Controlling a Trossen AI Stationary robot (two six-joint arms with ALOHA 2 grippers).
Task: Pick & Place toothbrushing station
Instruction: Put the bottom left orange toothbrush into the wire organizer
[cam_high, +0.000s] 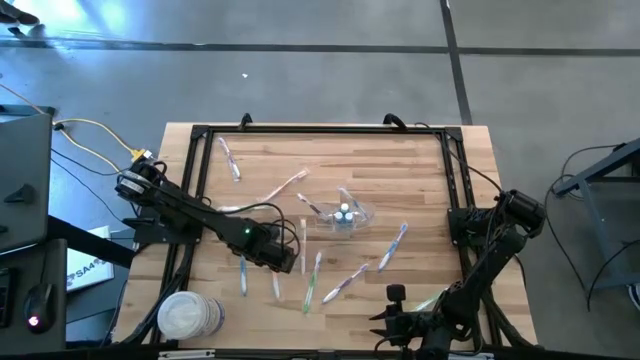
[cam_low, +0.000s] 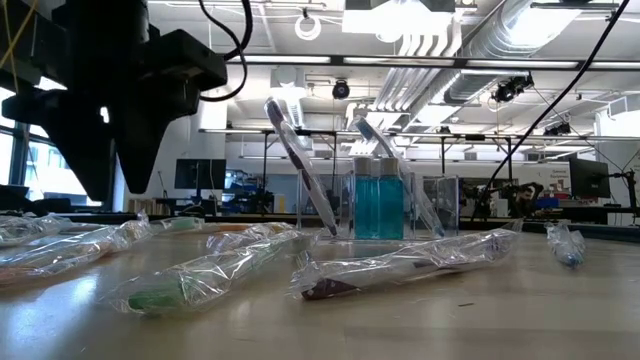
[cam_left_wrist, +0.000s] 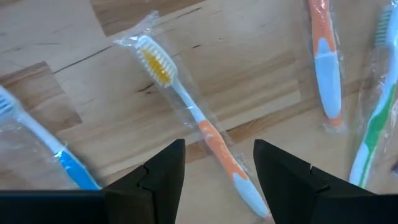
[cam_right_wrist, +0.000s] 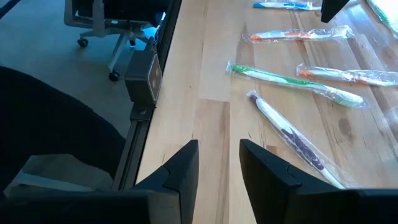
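Wood surface: pale butcher-block tabletop (cam_high: 420, 180) with visible seams and grain, edged by a black metal frame (cam_high: 320, 130).
Floor: grey concrete crossed by dark lines lay around the tabletop in the high view.
Room: the low view looked into a lab with exposed ducts, ceiling lights, monitors and benches behind the tabletop.
Toothbrushes: many slim brushes in clear wrappers lay scattered across the middle of the tabletop, one near the far left corner (cam_high: 230, 160), several near the front (cam_high: 312, 280).
Container: a small transparent container (cam_high: 345, 214) stood near the centre, with two brushes leaning in it and small bottles of blue liquid inside; in the low view it showed upright (cam_low: 380, 205).
Left tool: the left tool (cam_high: 283, 262) hung over the front-left group of brushes, its two dark fingers (cam_left_wrist: 163, 174) parted and holding nothing.
Under left tool: an orange-and-white wrapped toothbrush (cam_left_wrist: 199, 124) lay on the wood, its handle running between the parted fingers.
Neighbours: a blue brush (cam_left_wrist: 56, 152) and another orange brush (cam_left_wrist: 324, 62) lay to either side, well apart from the fingers.
Right tool: the right tool (cam_right_wrist: 219, 163) waited at the front right edge, fingers apart and empty, with a purple-and-white brush (cam_right_wrist: 289, 137) lying just ahead.
Other item: a white stack of lids or cups (cam_high: 188, 316) sat at the front left corner.
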